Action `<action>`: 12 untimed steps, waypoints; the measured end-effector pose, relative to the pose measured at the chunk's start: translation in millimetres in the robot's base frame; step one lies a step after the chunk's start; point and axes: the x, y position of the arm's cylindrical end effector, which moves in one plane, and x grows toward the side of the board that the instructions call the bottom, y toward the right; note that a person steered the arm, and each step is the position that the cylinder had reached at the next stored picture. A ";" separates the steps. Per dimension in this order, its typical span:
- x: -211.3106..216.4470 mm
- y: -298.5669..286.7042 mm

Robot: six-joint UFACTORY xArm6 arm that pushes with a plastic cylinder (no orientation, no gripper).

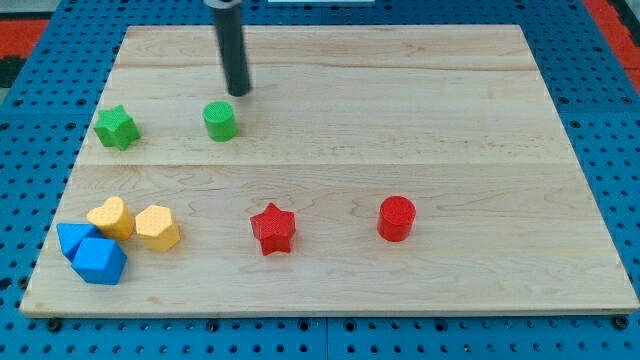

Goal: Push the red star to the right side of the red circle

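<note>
Up top, my tip (pixel 238 93) just behind green cylinder (pixel 220 121); red star (pixel 272 228) left of red circle (pixel 396 218).

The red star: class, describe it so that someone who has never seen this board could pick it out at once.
On the wooden board, look along the row nearest the view's bottom. Between the yellow blocks at the view's left and the red circle at the right lies the red star. It alone is red and pointed; the green star sits far up-left.

A: Any writing, labels or numbers readable anywhere here?
B: None. The wooden board (pixel 400 120) and every coloured block are bare, and the blue pegboard (pixel 30 150) around it carries no marks.
</note>
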 end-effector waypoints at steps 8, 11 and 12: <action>239.1 261.7; 148.4 142.5; 119.3 106.1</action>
